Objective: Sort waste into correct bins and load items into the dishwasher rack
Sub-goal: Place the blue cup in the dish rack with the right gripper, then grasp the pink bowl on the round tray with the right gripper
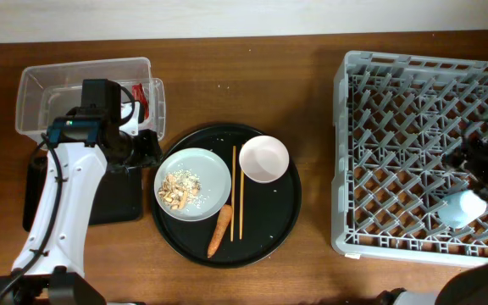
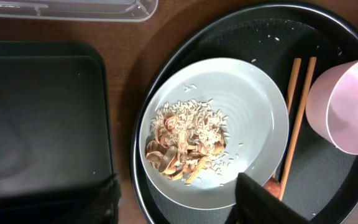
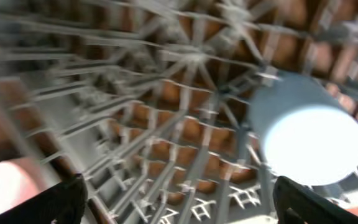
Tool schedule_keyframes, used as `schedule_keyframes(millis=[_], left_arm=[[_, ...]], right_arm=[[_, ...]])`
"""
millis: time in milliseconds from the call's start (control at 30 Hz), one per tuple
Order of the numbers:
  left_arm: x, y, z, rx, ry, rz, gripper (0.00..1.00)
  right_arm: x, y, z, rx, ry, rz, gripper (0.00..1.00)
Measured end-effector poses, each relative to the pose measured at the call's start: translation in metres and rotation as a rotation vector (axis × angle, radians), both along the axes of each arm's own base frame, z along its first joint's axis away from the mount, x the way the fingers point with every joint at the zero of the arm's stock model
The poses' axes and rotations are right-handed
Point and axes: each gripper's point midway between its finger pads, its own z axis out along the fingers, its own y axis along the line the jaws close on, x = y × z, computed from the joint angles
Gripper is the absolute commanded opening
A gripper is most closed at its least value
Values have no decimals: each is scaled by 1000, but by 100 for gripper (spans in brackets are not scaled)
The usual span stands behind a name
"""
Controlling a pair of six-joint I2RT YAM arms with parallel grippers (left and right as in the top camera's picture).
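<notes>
Both pairs of jaws stand spread and empty, the right gripper (image 3: 185, 202) over the blue cup (image 3: 309, 134) resting in the rack (image 3: 135, 93) at right, the left gripper (image 2: 178, 190) above the plate (image 2: 241, 93) mid-frame, which looks stiff and slick, its scraps (image 2: 185, 146) loose, so best pinched level by the rim.

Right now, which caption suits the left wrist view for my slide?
Left gripper open above a plate of food scraps, with chopsticks and a pink bowl on a round tray.

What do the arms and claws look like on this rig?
Left arm: white links, black joints, a black cable alongside, green-lit wrist module. Right arm: black wrist, small green light. Left claw and right claw: plain black fingers.
</notes>
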Motion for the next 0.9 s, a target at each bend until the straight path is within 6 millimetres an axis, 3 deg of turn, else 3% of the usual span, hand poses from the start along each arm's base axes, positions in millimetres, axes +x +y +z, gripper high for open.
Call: schedule_keyframes(millis=[33,67,133,200,267,367,500,567,633,767,867,900], left_arm=[[0,0,0,0,0,0,62],[0,0,0,0,1,0,63],[0,0,0,0,2,0,66],[-1,0,0,1,2,0,67],[0,1,0,4,1,1,68],[-1,1,0,4,2,1,68],[0,1,0,3,2,1,68],[0,1,0,4,2,1,68],[0,1,0,4,1,1,68],[0,1,0,4,2,1,68],[0,1,0,4,2,1,68],[-1,1,0,4,2,1,68]], right_arm=[[11,20,16,-20,-57,77,93],[25,56,34,-34,-127,207,93],[39,104,44,-42,-178,372,91],[57,178,49,-41,-244,616,90],[66,227,49,-49,-290,769,88],[76,286,17,-86,-241,906,76],[92,324,-39,-96,-141,928,63],[99,331,-71,-95,-74,907,52],[101,331,-94,-93,-20,883,47],[102,326,-122,-113,48,858,31],[101,324,-134,-118,83,847,4],[101,323,-135,-120,86,848,4]])
